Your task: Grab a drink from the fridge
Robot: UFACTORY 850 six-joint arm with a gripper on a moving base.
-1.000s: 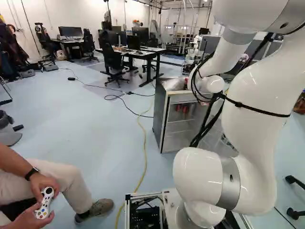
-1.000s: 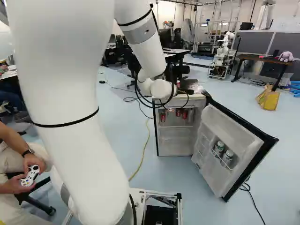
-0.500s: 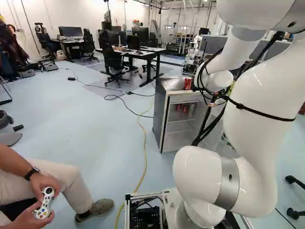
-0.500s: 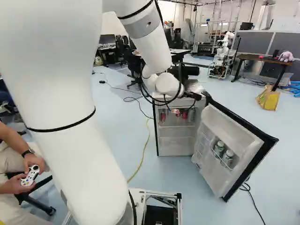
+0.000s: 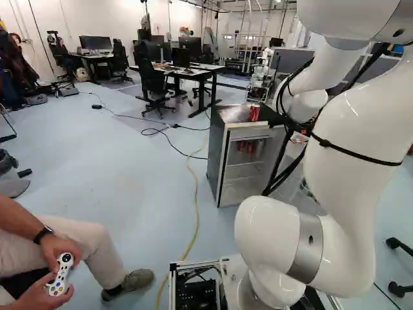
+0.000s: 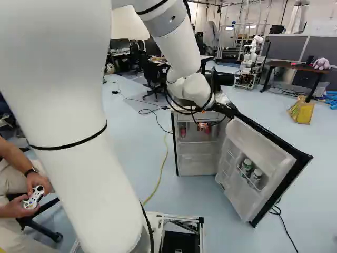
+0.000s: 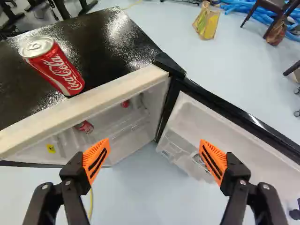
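Fridge top [image 7: 101,44] glossy blk, w/ cyl. red can [image 7: 57,68].

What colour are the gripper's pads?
Orange, both of them; the wrist view shows it best.

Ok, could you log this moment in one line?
hand: open, empty | fridge door: open | red can: atop fridge | more cans: inside | drink: not grabbed
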